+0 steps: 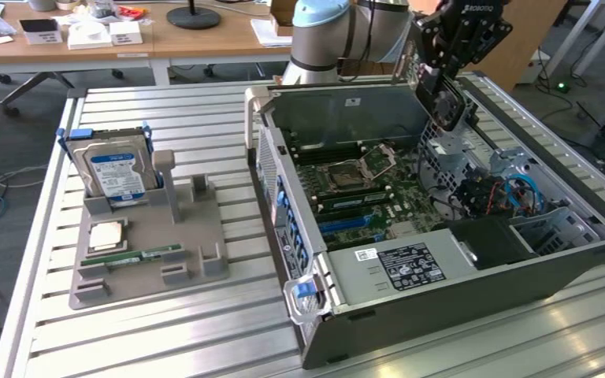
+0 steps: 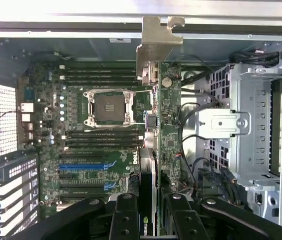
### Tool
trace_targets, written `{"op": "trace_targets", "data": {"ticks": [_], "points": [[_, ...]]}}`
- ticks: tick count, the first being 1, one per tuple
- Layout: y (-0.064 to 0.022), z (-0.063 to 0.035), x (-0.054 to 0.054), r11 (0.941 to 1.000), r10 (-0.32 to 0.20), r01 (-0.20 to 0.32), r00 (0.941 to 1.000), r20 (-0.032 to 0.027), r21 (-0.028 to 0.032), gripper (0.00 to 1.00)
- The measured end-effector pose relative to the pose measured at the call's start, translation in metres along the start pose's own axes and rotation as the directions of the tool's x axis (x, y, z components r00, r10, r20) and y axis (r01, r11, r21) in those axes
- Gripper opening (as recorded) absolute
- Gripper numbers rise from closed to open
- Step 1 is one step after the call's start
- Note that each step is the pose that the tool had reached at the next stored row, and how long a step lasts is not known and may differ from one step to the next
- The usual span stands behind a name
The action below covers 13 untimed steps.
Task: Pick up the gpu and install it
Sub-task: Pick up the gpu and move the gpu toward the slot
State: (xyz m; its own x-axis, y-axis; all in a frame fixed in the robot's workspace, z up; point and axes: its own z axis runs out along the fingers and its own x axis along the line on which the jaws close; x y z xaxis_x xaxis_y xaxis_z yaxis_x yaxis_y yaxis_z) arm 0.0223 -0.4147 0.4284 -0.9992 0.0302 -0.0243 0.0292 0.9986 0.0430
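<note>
Upper right of the exterior view, my gripper (image 1: 441,72) hangs over the open computer case (image 1: 586,236), clamped on the gpu (image 1: 446,102). Beneath it the motherboard (image 1: 350,177) lies uncovered, reachable from above. The metal drive cage (image 1: 518,177) and loose cables (image 1: 491,201) crowd the board's edge toward the exterior view's right, with the cables just beside the card. A grey labelled cover (image 1: 371,279) walls off the near end. At lower left, bare table (image 1: 176,339) lies in front of the parts stand (image 1: 208,236).

Slatted table (image 1: 155,339) bearing parts stand (image 1: 199,236), computer case (image 1: 460,303)
</note>
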Motion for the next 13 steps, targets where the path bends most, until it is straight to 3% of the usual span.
{"op": "trace_targets", "data": {"ticks": [5,13], "points": [[-0.0002,0.0062,-0.002,0.9998,0.019,-0.019,0.9998,0.0008,0.0006,0.26],[0.0000,0.0106,-0.016,0.9999,0.016,-0.016,0.9999,0.0007,0.0004,0.26]]}}
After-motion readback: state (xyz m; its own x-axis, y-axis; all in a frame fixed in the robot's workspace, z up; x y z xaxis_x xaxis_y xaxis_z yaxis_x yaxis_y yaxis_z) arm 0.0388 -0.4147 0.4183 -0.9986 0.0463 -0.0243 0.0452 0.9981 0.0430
